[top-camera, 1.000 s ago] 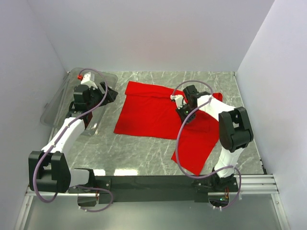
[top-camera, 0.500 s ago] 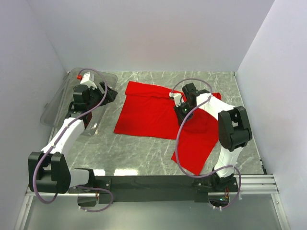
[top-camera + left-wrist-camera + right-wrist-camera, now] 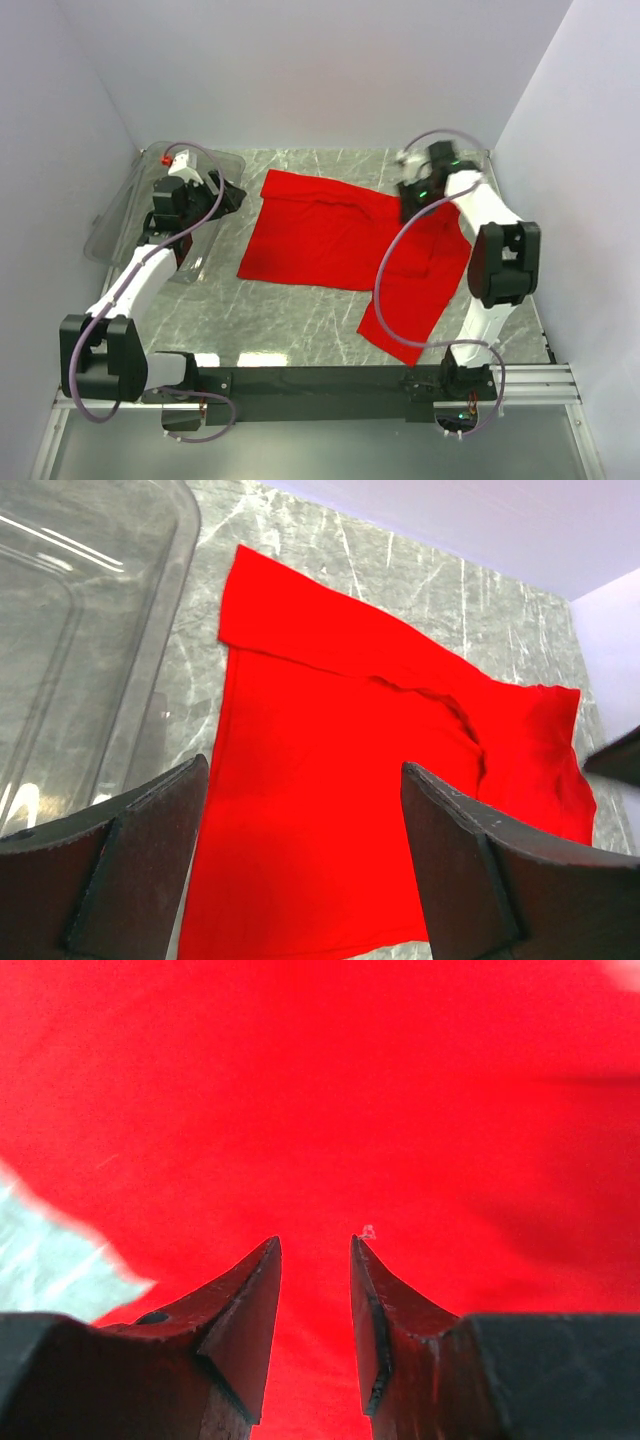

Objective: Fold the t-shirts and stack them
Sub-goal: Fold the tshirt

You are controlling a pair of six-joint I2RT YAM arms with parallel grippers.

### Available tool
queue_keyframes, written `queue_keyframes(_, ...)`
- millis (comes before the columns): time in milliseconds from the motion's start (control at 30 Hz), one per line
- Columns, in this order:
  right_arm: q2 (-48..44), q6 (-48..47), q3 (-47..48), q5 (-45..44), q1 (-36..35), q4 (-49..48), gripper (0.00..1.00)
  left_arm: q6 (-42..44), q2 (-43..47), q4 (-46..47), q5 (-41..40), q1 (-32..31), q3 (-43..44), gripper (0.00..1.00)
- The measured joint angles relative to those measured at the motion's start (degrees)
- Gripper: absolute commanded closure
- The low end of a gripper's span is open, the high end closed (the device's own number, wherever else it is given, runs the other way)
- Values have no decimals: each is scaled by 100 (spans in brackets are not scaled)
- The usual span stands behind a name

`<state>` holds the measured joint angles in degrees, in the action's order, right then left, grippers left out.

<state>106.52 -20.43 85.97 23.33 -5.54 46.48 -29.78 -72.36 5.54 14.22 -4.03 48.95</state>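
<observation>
Right gripper (image 3: 313,1242): jaws set narrow, a slim gap between the tips, nothing seen clamped in it; blurred red fabric fills the view beyond. Half a second ago it sat low over the middle-right of the t-shirt (image 3: 320,235); it now stands at the garment's far right corner, the forearm stretched along the right edge. The t-shirt lies spread on the marble table (image 3: 300,322), centre to right, one long flap reaching toward the near edge; its left part is unchanged. Left gripper (image 3: 302,767): jaws wide, holding nothing, unmoved beside the clear plastic bin (image 3: 120,215).
</observation>
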Motion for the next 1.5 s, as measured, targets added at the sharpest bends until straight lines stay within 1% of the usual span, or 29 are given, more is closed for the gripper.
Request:
queue_keyframes(100, 210, 103, 719, -317, 713, -83, 58, -52, -232, 122, 127, 0, 59, 17)
queue_keyframes(233, 708, 439, 1460, -761, 1386, -337, 58, -136, -855, 223, 367, -17, 428, 17)
queue_keyframes(367, 1397, 817, 2022, -981, 1672, -372, 59, -140, -1665, 323, 529, -146, 1021, 17)
queue_keyframes(533, 2208, 1176, 2638, -1032, 1768, -334, 60, -142, -2688, 319, 621, -428, 1902, 18)
queue_keyframes(667, 2413, 1362, 2765, -1021, 1801, -321, 61, -168, -3499, 313, 697, -590, 2664, 18)
queue_keyframes(900, 2415, 1639, 2809, -1023, 1884, -348, 63, -254, -4656, 168, 697, -745, 3823, 19)
queue_keyframes(1067, 2420, 1786, 2809, -1023, 1947, -363, 65, -264, -5066, -63, 686, -780, 4210, 19)
queue_keyframes(1300, 2586, 1937, 2815, -960, 1967, -387, 66, -289, -5525, -109, 601, -839, 4669, 19)
queue_keyframes(1400, 2629, 1978, 2815, -857, 1967, -387, 68, -293, -5698, -153, 542, -890, 4822, 19)
queue_keyframes(1433, 2632, 2009, 2815, -833, 1967, -387, 69, -297, -5748, -181, 533, -909, 4852, 19)
queue_keyframes(1500, 2645, 2074, 2822, -763, 1967, -389, 77, -306, -5831, -214, 483, -942, 4911, 20)
